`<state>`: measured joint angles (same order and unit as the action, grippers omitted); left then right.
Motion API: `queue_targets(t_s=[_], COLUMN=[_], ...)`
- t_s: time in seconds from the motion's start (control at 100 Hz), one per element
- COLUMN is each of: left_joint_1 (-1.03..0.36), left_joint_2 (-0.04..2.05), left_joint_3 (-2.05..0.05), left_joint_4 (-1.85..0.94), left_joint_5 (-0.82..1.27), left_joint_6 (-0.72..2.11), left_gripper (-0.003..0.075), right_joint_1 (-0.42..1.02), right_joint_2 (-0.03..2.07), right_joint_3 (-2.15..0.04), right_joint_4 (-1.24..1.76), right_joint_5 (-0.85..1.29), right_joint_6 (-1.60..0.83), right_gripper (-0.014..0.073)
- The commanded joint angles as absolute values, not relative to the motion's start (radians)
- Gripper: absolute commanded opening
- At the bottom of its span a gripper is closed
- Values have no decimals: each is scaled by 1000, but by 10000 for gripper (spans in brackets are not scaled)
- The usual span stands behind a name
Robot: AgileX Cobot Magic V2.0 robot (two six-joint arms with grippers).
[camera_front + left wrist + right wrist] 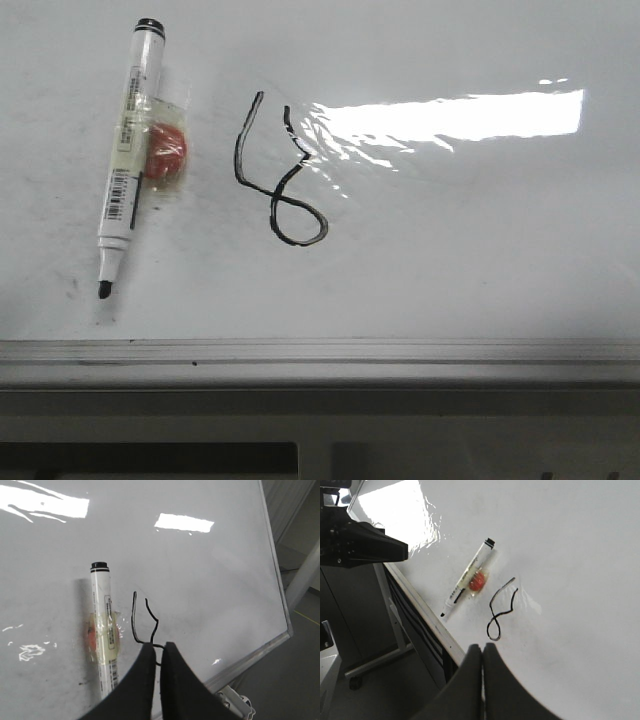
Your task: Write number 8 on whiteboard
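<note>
The number 8 [275, 175] is a thin black figure on the whiteboard [480, 250], open at the top with a small closed lower loop. A white marker [130, 150] with a black cap end and bare tip lies flat to its left, an orange piece [165, 150] taped to it. Neither gripper shows in the front view. My left gripper [159, 647] is shut and empty above the board; its fingers hide the figure's [142, 617] lower loop, the marker [102, 625] beside it. My right gripper [482, 647] is shut and empty, near the figure [500, 610] and marker [467, 580].
The board's grey metal frame edge [320, 355] runs along the near side, with a dark cabinet below. Bright glare [450, 118] lies right of the figure. In the right wrist view the other arm [355, 540] and a metal stand [390, 625] sit past the board's edge.
</note>
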<state>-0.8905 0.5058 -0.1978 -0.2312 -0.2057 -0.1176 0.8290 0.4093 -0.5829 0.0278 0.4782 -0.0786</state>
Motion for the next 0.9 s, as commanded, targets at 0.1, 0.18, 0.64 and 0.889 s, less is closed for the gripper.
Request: queue_targets(t_s=[0.1, 0.18, 0.64, 0.889], left_joint_1=[-895, -895, -895, -752], left_joint_2=[336, 295, 290, 110], left_joint_3=[-122, -92, -9, 31], left_joint_4=[-200, -200, -200, -200], left_joint_5=[-246, -246, -247, -184], left_joint_6=[-114, -114, -119, -119], left_gripper=[-20, -20, -20, -20], right_joint_1=[823, 823, 823, 823], right_joint_2=[118, 21, 0, 0], right_joint_3=[-376, -308, -140, -140], right_joint_4=[14, 14, 17, 17], right_joint_5=[397, 403, 387, 387], right_joint_6=[-76, -76, -74, -74], right_gripper=[-64, -64, -64, -64])
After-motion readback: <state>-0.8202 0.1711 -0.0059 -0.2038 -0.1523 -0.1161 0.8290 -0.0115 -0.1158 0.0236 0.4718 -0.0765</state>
